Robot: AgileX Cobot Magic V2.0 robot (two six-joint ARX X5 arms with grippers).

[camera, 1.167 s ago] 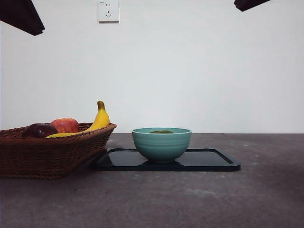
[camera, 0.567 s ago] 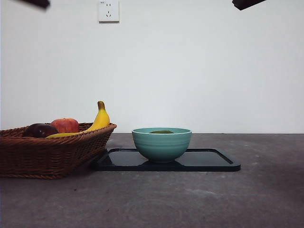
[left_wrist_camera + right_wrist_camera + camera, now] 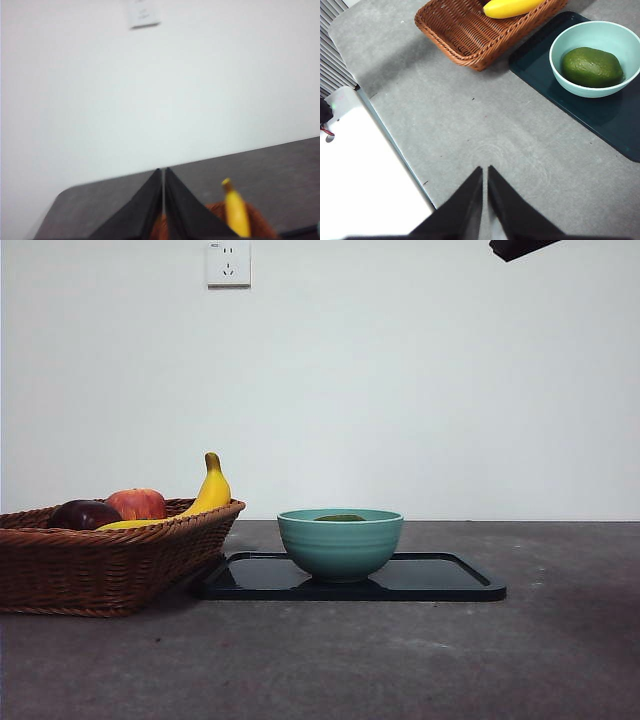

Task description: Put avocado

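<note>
I am watching the dark arm shape that filled the upper left of the front view a second ago disappear from that corner; only a black tip is showing now at the upper right. I am reading that as the arm pulling clear, which suggests the placing is finished.

The avocado (image 3: pixel 592 66) is lying inside the teal bowl (image 3: pixel 559 42), upper right of the right wrist frame, and the bowl is sitting on the dark tray (image 3: pixel 600 125). From the front only a sliver of its top is peeking over the rim. Its long axis is running roughly across that frame, narrower end pointing toward the right edge.

The left gripper (image 3: pixel 163 175) is showing its jaws pressed together, holding nothing, above the wicker basket (image 3: pixel 465 35) with the banana (image 3: pixel 235 212). The right gripper (image 3: pixel 484 172) is likewise closed and empty over bare table.
</note>
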